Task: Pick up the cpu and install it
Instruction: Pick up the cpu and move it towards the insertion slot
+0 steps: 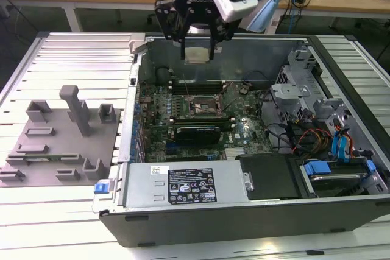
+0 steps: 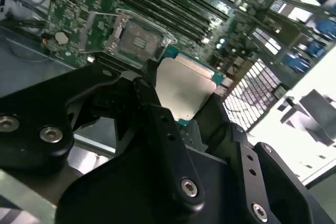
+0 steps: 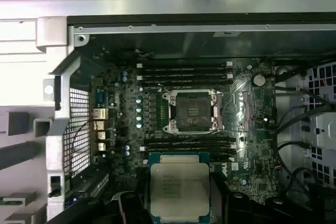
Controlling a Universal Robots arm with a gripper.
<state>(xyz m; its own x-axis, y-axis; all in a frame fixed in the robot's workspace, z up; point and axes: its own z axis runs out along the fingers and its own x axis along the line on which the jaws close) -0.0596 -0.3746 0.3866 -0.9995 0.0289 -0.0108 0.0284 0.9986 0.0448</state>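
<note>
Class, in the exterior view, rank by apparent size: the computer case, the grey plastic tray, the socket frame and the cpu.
Largest: computer case. Then grey plastic tray. The socket frame and cpu look close; the cpu is held higher, possibly nearer the camera, so unranked.

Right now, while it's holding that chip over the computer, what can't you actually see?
The cpu's underside: turned away in both wrist views.
The socket pins: too small to tell in the first wrist view.
Part of the cpu's edge: covered by the gripper in the second wrist view.
</note>
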